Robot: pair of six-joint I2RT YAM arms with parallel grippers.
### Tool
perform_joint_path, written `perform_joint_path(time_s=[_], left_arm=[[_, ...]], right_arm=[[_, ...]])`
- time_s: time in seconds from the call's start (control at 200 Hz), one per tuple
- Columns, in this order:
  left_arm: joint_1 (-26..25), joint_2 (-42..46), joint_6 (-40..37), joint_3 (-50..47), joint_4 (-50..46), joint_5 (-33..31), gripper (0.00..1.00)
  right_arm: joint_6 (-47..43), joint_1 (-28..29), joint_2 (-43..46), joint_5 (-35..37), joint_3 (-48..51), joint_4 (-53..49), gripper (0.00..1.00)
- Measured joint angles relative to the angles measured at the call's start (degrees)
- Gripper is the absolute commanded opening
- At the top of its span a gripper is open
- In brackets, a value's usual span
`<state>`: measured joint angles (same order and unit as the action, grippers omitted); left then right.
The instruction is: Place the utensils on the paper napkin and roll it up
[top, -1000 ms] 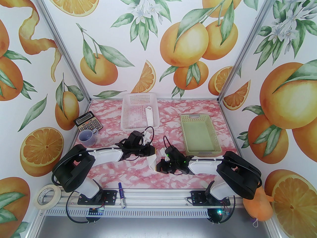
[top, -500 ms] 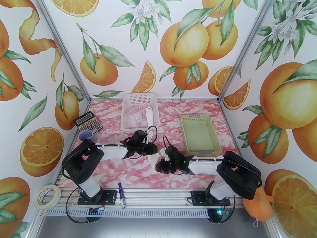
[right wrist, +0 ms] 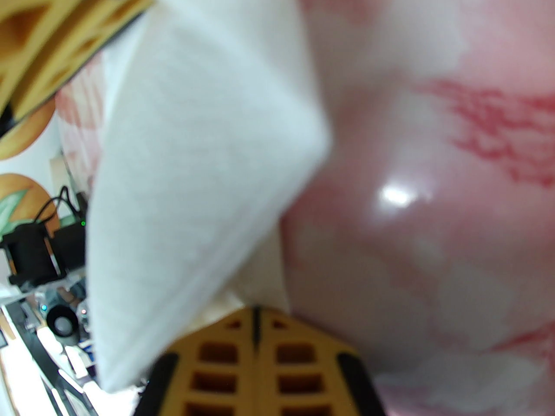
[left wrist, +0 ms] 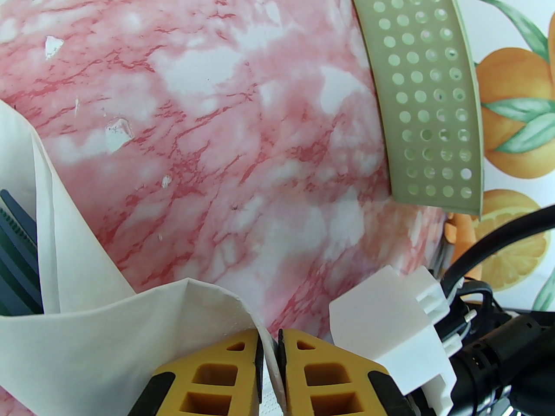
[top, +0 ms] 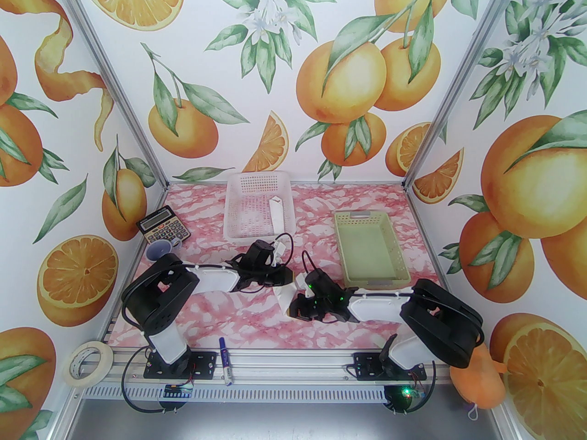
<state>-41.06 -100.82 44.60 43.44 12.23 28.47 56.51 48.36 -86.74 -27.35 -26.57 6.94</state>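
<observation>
My left fingers (left wrist: 217, 371) are pinched on a raised edge of the paper napkin (left wrist: 108, 319), holding it up over the utensils (left wrist: 15, 241) in its fold, I judge to start the roll. My right fingers (right wrist: 217, 353) are closed tight against the napkin's other end; whether they pinch paper I cannot tell. Everything sits mid-worktop (left wrist: 260, 124).
</observation>
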Motion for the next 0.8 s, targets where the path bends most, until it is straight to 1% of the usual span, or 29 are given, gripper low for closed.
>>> perform_joint_path(time_s=[0.495,0.6,0.8], left_arm=[[-0.3,-2.5,0.0,0.3,2.9,0.1,0.15],[-0.3,-2.5,0.0,0.3,3.0,0.0,0.15],[-0.3,-3.1,0.0,0.2,3.9,0.0,0.14]], right_arm=[[-0.3,0.0,-0.3,-0.1,-0.3,-0.2,0.00],[-0.3,0.0,0.2,0.2,-0.3,-0.5,0.07],[-0.6,0.0,4.5,2.5,-0.3,-5.2,0.26]])
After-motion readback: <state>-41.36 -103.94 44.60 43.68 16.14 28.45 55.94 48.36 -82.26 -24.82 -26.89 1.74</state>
